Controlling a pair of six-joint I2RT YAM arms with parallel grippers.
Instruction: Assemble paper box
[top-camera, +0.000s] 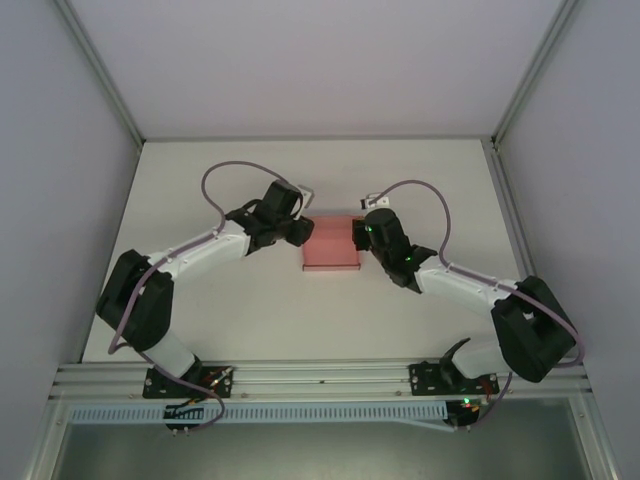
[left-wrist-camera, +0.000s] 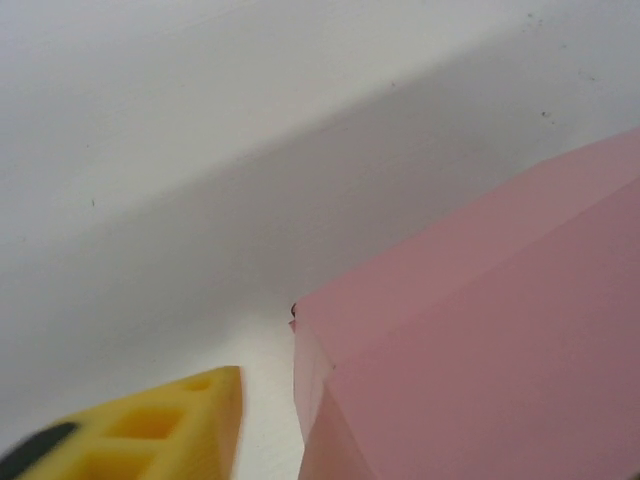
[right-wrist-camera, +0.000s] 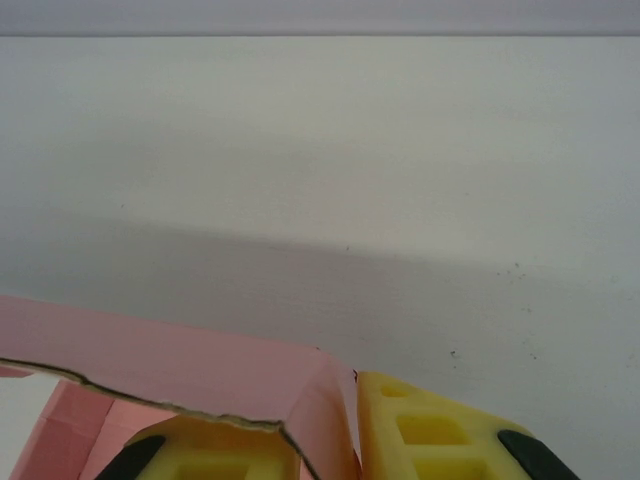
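Observation:
The pink paper box (top-camera: 330, 243) stands folded up in the middle of the table, between both arms. My right gripper (top-camera: 362, 237) is at its right end. In the right wrist view that gripper (right-wrist-camera: 352, 440) is shut on the box's pink side wall (right-wrist-camera: 330, 410), with one yellow finger (right-wrist-camera: 215, 455) inside the box and the other outside. My left gripper (top-camera: 300, 232) is at the box's left end. The left wrist view has one yellow finger (left-wrist-camera: 170, 430) a small gap away from the box corner (left-wrist-camera: 470, 340). The box hides its other finger.
The white table (top-camera: 250, 310) is enclosed by pale walls at the back and sides. An aluminium rail (top-camera: 320, 378) with the arm bases runs along the near edge. Cables loop above both wrists.

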